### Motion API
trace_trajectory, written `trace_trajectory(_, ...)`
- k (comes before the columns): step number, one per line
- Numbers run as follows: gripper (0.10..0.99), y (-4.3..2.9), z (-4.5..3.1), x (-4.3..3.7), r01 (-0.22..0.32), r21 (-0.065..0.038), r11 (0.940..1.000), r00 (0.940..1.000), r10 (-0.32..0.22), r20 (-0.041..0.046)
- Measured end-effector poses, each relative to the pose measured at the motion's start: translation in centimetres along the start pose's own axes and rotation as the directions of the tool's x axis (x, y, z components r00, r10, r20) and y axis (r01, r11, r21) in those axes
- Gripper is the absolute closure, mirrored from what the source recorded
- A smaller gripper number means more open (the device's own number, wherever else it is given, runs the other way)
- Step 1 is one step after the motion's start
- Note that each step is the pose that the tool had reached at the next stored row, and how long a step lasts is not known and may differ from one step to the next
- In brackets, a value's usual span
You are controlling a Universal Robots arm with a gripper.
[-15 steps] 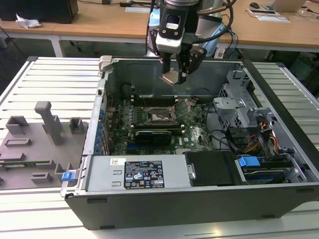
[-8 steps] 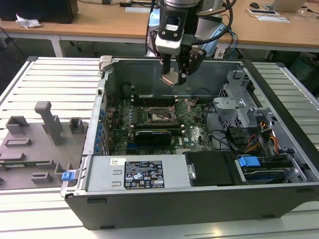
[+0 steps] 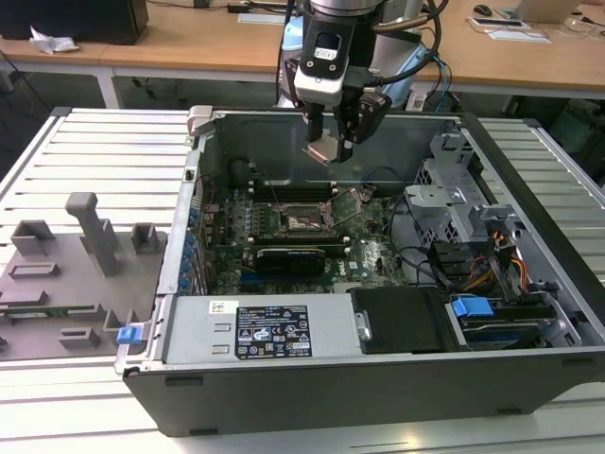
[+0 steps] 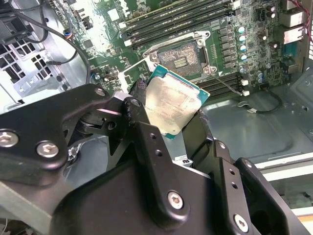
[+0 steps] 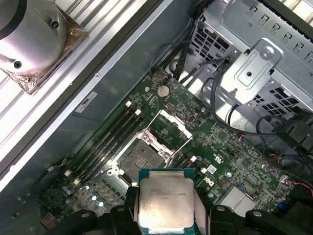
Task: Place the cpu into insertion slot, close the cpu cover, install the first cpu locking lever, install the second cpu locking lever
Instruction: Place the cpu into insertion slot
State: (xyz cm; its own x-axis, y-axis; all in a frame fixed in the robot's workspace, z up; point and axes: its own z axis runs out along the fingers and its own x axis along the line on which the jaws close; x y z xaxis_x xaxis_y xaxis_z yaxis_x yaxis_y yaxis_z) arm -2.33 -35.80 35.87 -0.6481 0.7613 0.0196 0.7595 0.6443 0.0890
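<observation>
Exterior view: the gripper (image 3: 331, 144) hangs over the open case (image 3: 529, 189), pinching the cpu (image 3: 320, 151) well above the insertion slot (image 3: 304, 220). You are on step one.

Second wrist view: the fingers (image 4: 138, 93) clamp opposite edges of the cpu, which is tilted.

First wrist view: the cpu cover (image 5: 169, 128) appears raised and the slot is bare. Seating calls for squaring the cpu over the slot.
</observation>
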Motion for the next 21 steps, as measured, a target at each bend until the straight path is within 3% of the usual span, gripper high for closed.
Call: trace_trajectory(21,0.549,-0.02,0.10,0.00,-0.032,-0.001,0.9995,0.9995,0.032,0.0027)
